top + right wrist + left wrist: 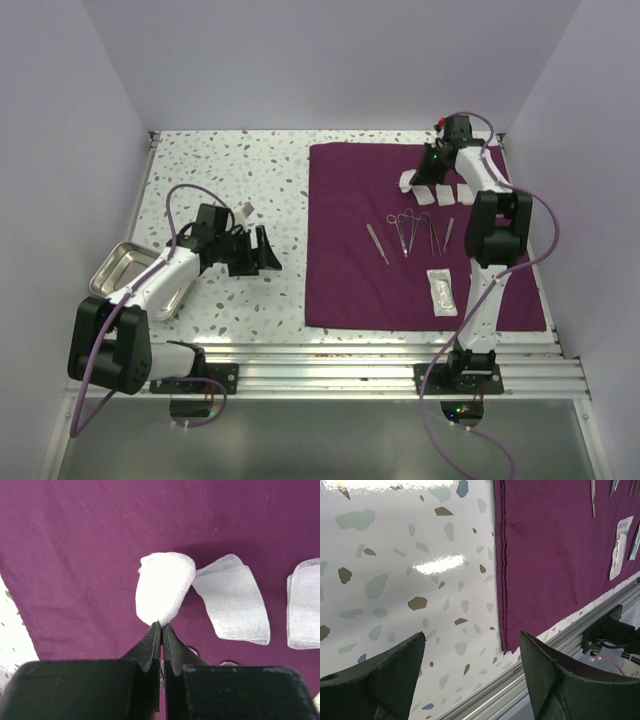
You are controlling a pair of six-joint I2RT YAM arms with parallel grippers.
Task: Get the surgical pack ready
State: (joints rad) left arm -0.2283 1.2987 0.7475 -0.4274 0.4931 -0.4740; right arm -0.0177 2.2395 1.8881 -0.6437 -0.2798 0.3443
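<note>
Right claw point(161, 625) clenched on gauze pad point(165, 587), far side of surgical pack point(100, 540). Left claw point(472, 636) spread wide over tabletop point(395, 555).

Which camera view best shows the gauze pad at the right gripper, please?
The right wrist view: the gauze pad fills mid-frame, curled, its near edge pinched in the shut right gripper. The top view shows only a small white patch there; the left wrist view misses it.

surgical pack point(350, 280): right on table point(230, 170) | tray point(112, 272): left | gauze pads point(444, 193): behind instruments point(405, 232)
</note>
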